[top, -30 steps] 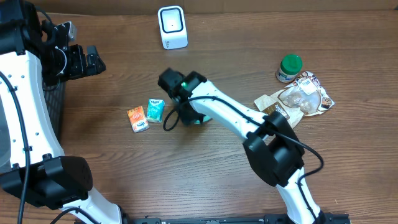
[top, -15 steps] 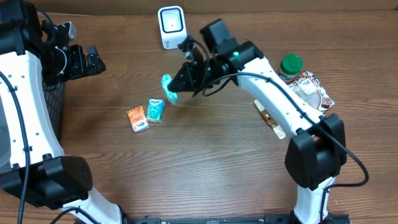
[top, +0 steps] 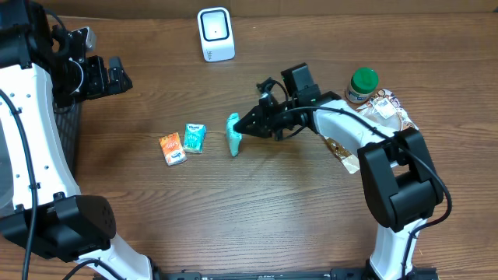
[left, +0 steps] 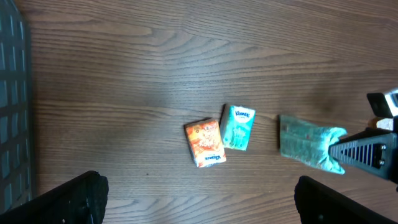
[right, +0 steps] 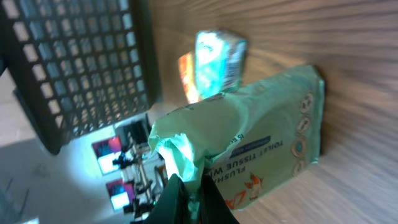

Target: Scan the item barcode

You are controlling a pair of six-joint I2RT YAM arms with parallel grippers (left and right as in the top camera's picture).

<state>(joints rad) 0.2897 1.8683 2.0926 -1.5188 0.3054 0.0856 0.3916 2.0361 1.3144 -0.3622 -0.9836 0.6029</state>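
The right gripper (top: 244, 127) is clamped shut on a pinched-up fold of film at one end of the pale green soft pack of flushable tissue wipes (top: 233, 137). The pack trails off its fingertips with a printed face toward the wrist camera. Gripping the loose film rather than the body leaves both broad faces uncovered, which suits showing a barcode, though none is visible on the face in view. The pack's far end sits at or just above the brown wooden table (top: 233, 218); I cannot tell whether it touches.

The white upright barcode scanner (top: 215, 34) stands well apart from the gripper and off to one side of the pack, so nothing is being presented to it right now.

Just past the pack from the gripper lie a teal tissue packet (top: 194, 137) and an orange tissue packet (top: 172, 148), side by side.

The left gripper (top: 117, 76) hangs with jaws wide apart and empty, far off beside the black mesh basket (left: 12, 93), probably parked clear of the working arm.
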